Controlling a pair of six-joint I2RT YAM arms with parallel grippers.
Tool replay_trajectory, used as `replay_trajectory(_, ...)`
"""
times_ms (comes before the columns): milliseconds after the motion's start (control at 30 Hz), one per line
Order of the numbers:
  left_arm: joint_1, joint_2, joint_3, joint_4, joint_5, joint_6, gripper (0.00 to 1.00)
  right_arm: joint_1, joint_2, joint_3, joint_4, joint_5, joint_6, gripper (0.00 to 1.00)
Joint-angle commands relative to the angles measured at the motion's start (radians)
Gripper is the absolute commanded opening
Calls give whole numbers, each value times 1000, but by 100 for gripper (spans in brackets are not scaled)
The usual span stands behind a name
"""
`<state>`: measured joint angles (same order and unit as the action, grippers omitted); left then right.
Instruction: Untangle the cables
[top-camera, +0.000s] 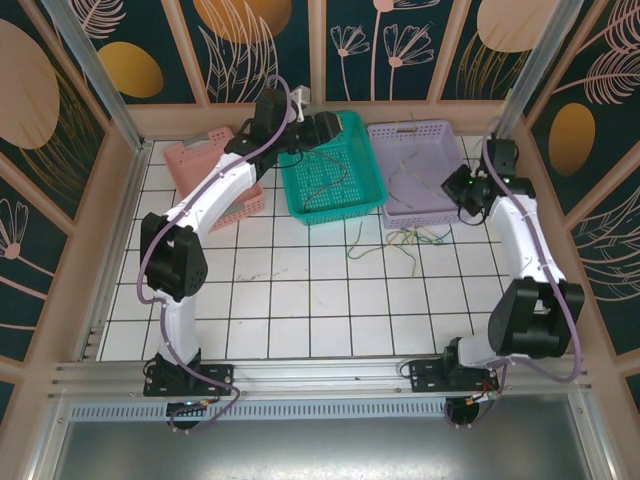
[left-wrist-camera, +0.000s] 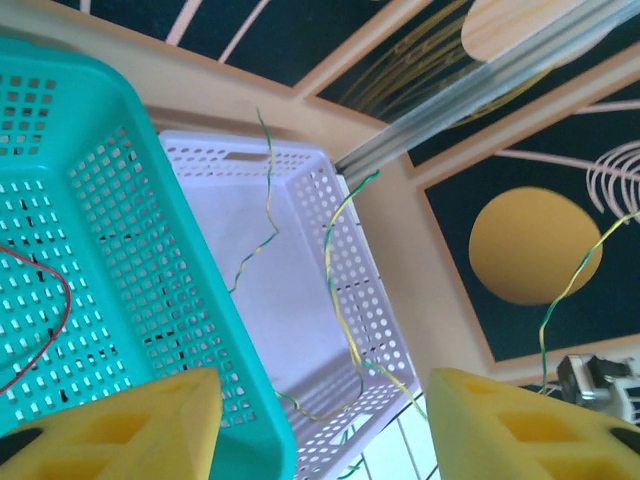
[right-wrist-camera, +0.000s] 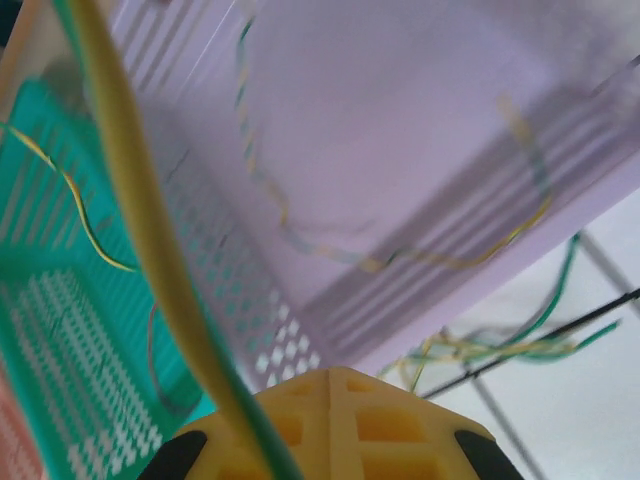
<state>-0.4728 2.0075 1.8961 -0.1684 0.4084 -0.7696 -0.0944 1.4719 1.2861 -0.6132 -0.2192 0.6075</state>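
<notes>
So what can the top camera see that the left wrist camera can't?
The top view adds the pink basket and the whole left arm and right arm. The left wrist view adds the left gripper up close, fingers apart, and a plainly red cable in the teal basket. Both share the teal basket and the lilac basket with yellow-green cables in it.
</notes>
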Motion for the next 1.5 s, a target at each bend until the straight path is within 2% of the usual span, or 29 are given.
replay_trajectory(0,-7,-61,-16,14,8,-31,62,-38,73,115,38,96,62,0)
replay_trajectory(100,-7,-124,-82,30,-5,-45,62,-40,177,219,27,182,48,0)
replay_trajectory(333,-7,-253,-242,56,-21,-64,60,6,431,370,-61,227,-66,0)
replay_trajectory(500,-7,-315,-323,65,-28,-75,59,60,547,370,-126,189,-143,0)
replay_trajectory(667,-7,-343,-356,78,-36,-94,59,51,613,375,-182,165,-173,0)
replay_trajectory(867,-7,-335,-351,86,-26,-110,59,42,625,471,-230,165,-227,37)
replay_trajectory(967,-8,-332,-355,91,-22,-117,59,44,632,545,-270,161,-251,48)
replay_trajectory(1200,-12,-343,-375,80,-38,-118,60,42,589,653,-311,205,-245,56)
replay_trajectory(1333,-12,-360,-399,74,-55,-123,60,36,548,710,-314,229,-221,57)
replay_trajectory(1467,-10,-385,-441,56,-71,-125,60,31,425,637,-228,251,-148,55)
